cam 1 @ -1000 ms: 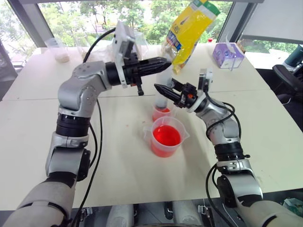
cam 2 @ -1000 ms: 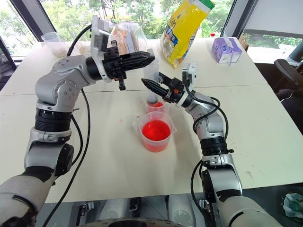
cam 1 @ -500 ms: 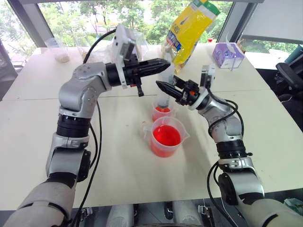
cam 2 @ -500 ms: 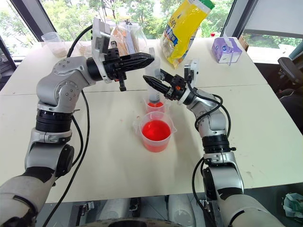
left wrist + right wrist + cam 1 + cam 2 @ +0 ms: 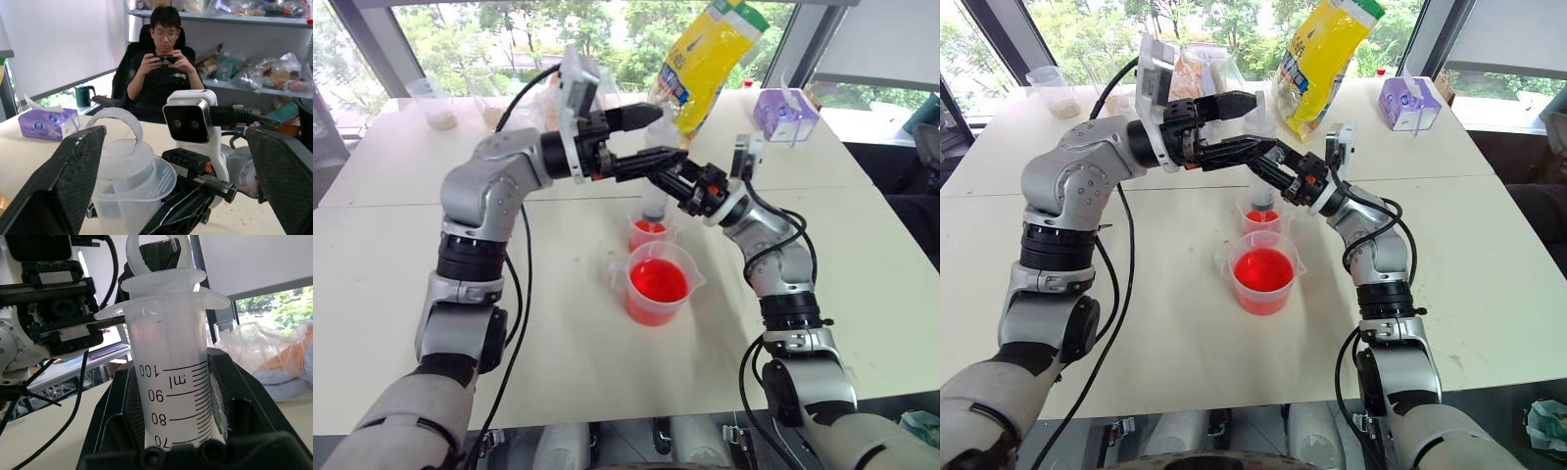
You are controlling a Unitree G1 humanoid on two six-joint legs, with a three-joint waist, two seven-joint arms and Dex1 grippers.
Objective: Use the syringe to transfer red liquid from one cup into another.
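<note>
White table (image 5: 558,343) by windows. Handled beaker (image 5: 657,286) holds red liquid (image 5: 657,282) to about half depth. Small cup (image 5: 645,233) just behind it, shallow red layer inside. Syringe (image 5: 655,181) upright, tip down in small cup; clear barrel, printed graduations, plunger ring on top. Right gripper (image 5: 668,180) clamped on barrel. Left gripper (image 5: 646,137) spread wide, fingers either side of plunger top.

syringe (image 5: 168,357): clear frosted plastic, smooth, black printed marks | beaker (image 5: 658,284): clear glossy plastic | cup (image 5: 647,233): clear thin plastic | left pincer (image 5: 181,186) fingers (image 5: 63,191): black, matt, grainy | worktop (image 5: 568,323): white, matt, smooth | bag (image 5: 705,59): yellow glossy film | tissue pack (image 5: 783,115): purple soft plastic wrap
</note>
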